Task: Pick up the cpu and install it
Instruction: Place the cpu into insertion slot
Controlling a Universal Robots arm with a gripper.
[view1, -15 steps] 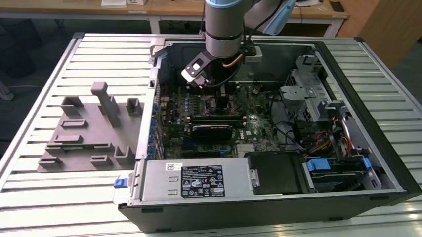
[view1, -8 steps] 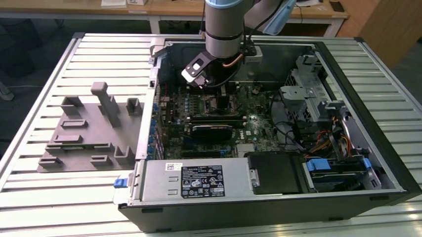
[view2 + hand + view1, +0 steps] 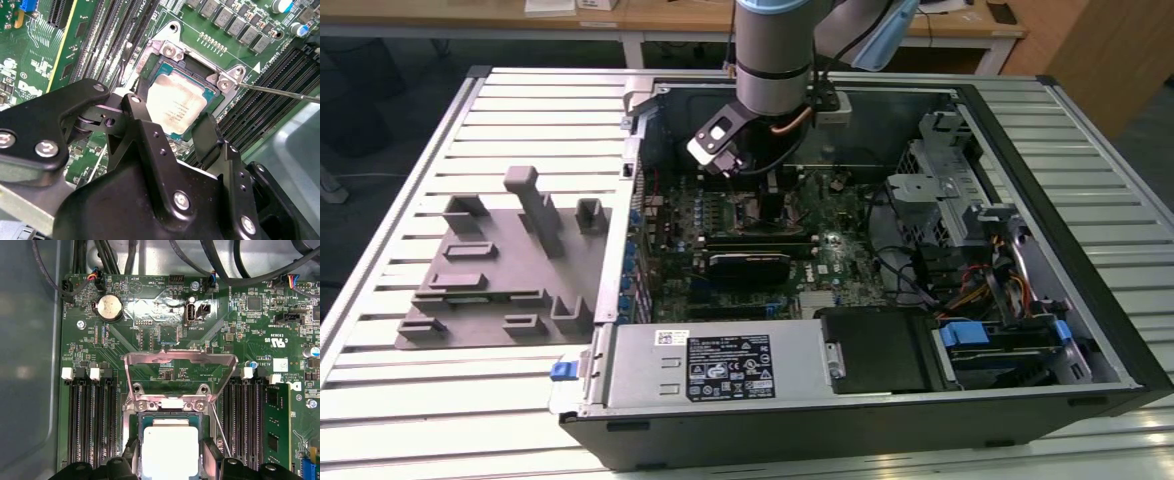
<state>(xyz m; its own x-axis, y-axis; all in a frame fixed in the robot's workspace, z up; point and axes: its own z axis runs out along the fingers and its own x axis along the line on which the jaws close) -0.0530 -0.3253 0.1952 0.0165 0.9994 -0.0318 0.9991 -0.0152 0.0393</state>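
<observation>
The gripper (image 3: 169,116) has its fingers at two opposite sides of the cpu (image 3: 177,100). The cpu lies in the socket (image 3: 170,50) on the motherboard (image 3: 240,330), with the metal frame (image 3: 180,359) raised, inside the computer case (image 3: 854,420).

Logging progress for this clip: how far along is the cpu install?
Done: the cpu appears to lie flat in the motherboard socket. In hand: the gripper straddles it, and grip or release cannot be told. Left: the metal retention frame stands raised, not closed over the chip.
</observation>
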